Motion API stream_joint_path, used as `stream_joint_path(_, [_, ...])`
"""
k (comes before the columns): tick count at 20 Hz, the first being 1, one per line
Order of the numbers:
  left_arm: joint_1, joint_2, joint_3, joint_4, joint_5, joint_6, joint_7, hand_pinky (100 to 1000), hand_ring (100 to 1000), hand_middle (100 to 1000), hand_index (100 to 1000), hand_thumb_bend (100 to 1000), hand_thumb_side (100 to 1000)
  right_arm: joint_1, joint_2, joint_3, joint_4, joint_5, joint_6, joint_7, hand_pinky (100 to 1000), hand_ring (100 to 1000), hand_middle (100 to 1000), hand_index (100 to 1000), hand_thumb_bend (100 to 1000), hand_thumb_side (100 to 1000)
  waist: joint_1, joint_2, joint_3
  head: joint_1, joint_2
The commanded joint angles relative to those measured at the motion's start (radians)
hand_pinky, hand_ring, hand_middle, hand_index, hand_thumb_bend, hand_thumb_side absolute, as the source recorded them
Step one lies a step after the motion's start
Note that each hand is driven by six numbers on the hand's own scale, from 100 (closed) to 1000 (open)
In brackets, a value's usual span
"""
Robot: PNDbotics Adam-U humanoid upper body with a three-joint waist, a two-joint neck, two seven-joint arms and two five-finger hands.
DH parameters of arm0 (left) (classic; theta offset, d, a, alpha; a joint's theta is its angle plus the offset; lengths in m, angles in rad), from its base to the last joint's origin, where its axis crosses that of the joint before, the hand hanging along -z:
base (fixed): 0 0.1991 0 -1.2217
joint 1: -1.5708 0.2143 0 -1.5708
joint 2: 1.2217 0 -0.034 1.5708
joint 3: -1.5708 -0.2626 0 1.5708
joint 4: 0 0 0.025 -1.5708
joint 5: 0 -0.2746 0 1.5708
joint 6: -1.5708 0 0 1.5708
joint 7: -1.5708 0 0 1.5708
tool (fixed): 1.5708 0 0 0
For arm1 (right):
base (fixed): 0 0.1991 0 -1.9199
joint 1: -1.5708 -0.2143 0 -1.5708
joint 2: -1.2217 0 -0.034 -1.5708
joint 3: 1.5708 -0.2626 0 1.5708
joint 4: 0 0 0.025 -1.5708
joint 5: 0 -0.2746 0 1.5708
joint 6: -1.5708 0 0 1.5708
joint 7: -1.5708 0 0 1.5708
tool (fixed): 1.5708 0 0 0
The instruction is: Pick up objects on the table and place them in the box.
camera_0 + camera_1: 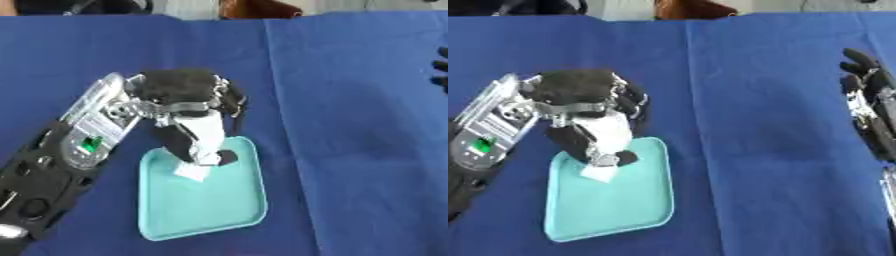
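A: Left eye view first: the left hand (pixel 188 107) comes in from the lower left on its black and silver arm and hangs over the far end of a teal tray (pixel 210 210). What is it holding?

B: A small white object (pixel 194 171). The hand is nearly level and the fingers are curled onto it, pinching its top. Its lower edge sits at or just above the tray floor; I cannot tell whether it touches.

A: So the object is inside the tray's rim?

B: Yes, near the far end of the tray, a little left of its middle. The rest of the tray floor is bare teal.

A: And the tray itself?

B: It lies flat on the surface (pixel 350 150), which is covered with a blue cloth. It is a shallow rectangle with rounded corners and a low raised rim, its long side running away from the robot and slightly askew.

A: Where is the right hand?

B: The right eye view shows it best. The right hand (pixel 866 75) stands at the right edge of the picture, well apart from the tray, with its dark fingers straight and pointing up, holding nothing. In the left eye view only the fingertips show at that edge.

A: Anything else on the cloth?

B: A fold line runs down the cloth just right of the tray.
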Motion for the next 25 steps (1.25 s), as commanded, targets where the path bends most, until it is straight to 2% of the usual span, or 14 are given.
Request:
stream_joint_path(1, [-0.003, 0.002, 0.001, 0.000, -0.035, -0.069, -0.018, 696, 793, 832, 801, 415, 901, -0.018, -0.008, -0.005, -0.022, -0.003, -0.001, -0.001, 850, 906, 940, 961, 100, 873, -0.003, -0.017, 0.002, 0.004, -0.011])
stream_joint_path(11, [0.013, -0.002, -0.015, -0.017, -0.025, -0.072, -0.011, 700, 803, 835, 815, 304, 997, -0.012, -0.005, -0.011, -0.021, 0.005, 0.003, 0.003, 851, 903, 938, 959, 100, 875, -0.004, -0.028, 0.013, 0.001, -0.009])
stream_joint_path(22, [0.028, 0.006, -0.004, -0.066, 0.020, -0.051, -0.020, 704, 802, 834, 821, 234, 1000, -0.004, -0.002, -0.016, -0.021, 0.009, 0.007, 0.004, 850, 900, 935, 960, 100, 882, -0.004, -0.039, 0.022, 0.000, -0.010])
stream_joint_path(25, [0.034, 0.014, 0.005, -0.091, 0.044, -0.043, -0.009, 708, 803, 836, 824, 172, 1000, -0.001, -0.002, -0.019, -0.020, 0.008, 0.008, 0.002, 845, 897, 933, 961, 100, 916, -0.004, -0.044, 0.025, -0.002, -0.008])
